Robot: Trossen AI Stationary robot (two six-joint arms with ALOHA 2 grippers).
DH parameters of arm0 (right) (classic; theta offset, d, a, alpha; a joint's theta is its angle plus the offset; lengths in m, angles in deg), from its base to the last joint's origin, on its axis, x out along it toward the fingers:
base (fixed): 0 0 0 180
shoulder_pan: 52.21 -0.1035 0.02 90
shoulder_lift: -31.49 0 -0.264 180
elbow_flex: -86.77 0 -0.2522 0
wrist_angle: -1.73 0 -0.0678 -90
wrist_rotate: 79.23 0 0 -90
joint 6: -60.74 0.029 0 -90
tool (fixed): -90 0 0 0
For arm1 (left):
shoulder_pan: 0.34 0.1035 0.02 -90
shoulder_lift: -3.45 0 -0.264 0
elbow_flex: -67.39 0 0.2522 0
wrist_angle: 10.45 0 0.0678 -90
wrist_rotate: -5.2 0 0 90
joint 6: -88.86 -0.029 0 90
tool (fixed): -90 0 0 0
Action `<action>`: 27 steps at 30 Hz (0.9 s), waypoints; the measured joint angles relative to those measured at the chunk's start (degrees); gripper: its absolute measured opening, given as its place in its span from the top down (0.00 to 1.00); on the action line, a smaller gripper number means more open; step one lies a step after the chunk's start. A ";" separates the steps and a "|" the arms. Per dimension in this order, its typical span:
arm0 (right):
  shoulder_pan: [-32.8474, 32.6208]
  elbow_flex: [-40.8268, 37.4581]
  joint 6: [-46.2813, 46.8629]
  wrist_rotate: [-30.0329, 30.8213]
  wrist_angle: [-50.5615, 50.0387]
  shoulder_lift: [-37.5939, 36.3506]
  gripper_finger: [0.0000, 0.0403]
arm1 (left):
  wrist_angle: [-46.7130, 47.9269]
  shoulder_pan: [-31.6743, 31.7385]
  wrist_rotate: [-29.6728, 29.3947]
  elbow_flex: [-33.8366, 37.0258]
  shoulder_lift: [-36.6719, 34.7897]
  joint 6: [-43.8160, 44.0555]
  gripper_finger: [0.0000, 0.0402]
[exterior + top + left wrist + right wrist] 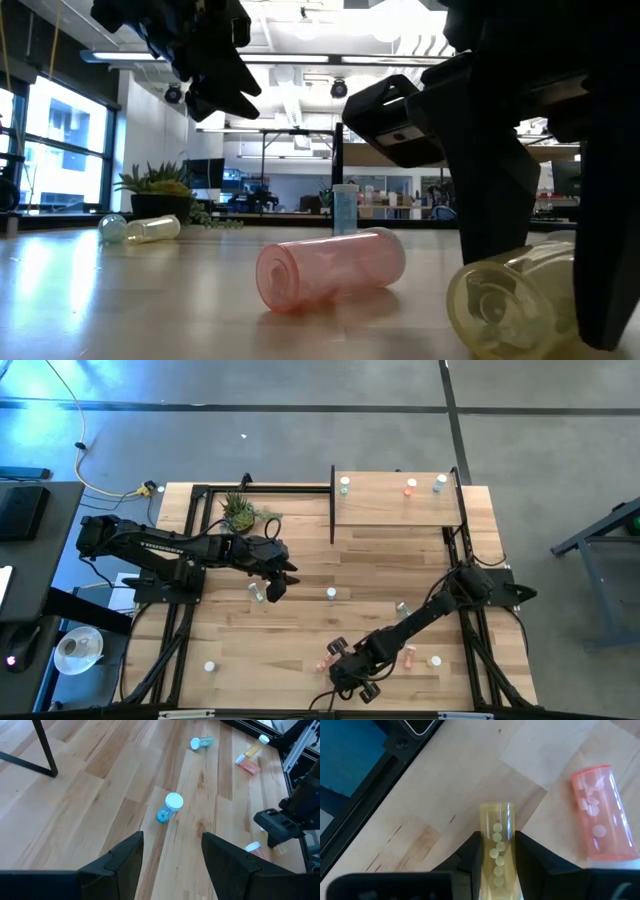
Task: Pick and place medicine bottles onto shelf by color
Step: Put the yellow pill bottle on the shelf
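Observation:
Medicine bottles lie scattered on the wooden tabletop, and three stand on the shelf [390, 510] at the far right. My right gripper [497, 840] is near the table's front edge, shut on a yellow bottle [496, 822] that lies on its side. An orange bottle [598, 815] lies beside it, also on its side. My left gripper [172, 842] hovers open above the table's middle left. A teal bottle [168, 808] with a white cap stands on the table ahead of it, apart from its fingers. My right gripper pinches the yellow bottle's round body [489, 834] between its two fingers, one on each long side. The fingers slant down from the table's far right and lie along the bottle. The bottle lies on its side on the tabletop [505, 300].
A potted plant [240, 510] stands at the far left, beside the shelf's black frame [332, 505]. More bottles lie at the table's right [402, 608], near right [410, 655] and near left [210, 667]. Bare wood spreads between the two arms.

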 joint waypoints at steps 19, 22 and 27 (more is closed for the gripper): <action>-0.60 20.94 0.74 21.50 -27.53 0.00 0.80 | -0.04 -0.02 13.70 0.00 0.00 2.22 0.52; -0.59 22.80 -1.87 26.49 -30.41 0.00 0.80 | -0.06 -0.02 16.12 0.01 0.00 2.44 0.52; -0.58 24.28 -10.02 35.97 -31.48 -0.02 0.80 | -0.14 -0.52 17.71 0.00 0.00 2.55 0.52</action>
